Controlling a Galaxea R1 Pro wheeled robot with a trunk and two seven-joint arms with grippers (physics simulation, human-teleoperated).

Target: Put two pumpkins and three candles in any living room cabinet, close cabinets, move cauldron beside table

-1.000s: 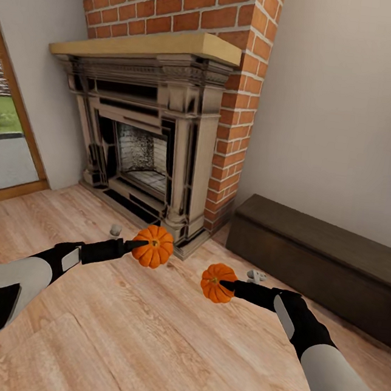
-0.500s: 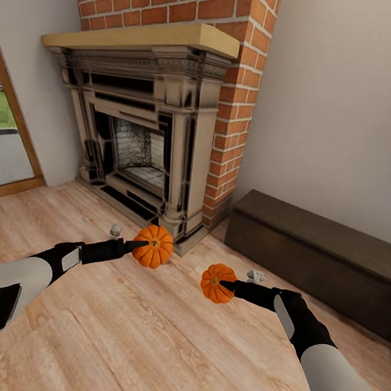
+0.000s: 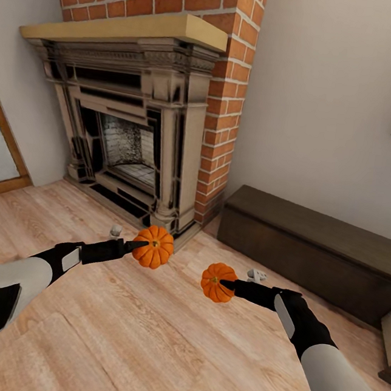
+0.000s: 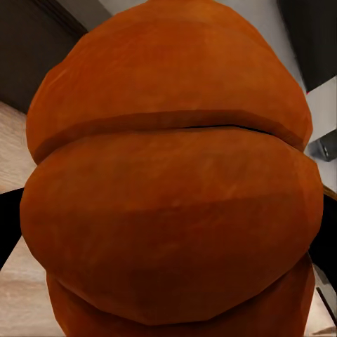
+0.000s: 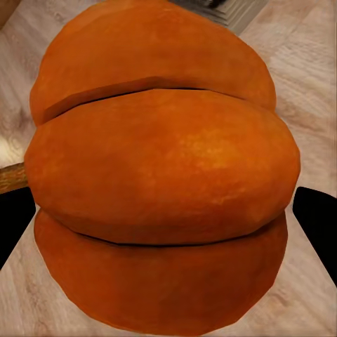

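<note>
The left claw [image 3: 143, 247] is clamped on a bright orange ribbed pumpkin [image 3: 153, 246], carried above the light wood plank floor [image 3: 141, 336] at about 11 o'clock from the head view's centre bottom. The right claw [image 3: 224, 283] grips a second orange ribbed pumpkin [image 3: 216, 282] at about 1 o'clock, well apart from the first. The long low dark brown wood-grain cabinet [image 3: 311, 252] stands at 2 o'clock against the wall, a drawer at its right end pulled out, beside the red brick fireplace [image 3: 145, 110] at 12 o'clock.
</note>
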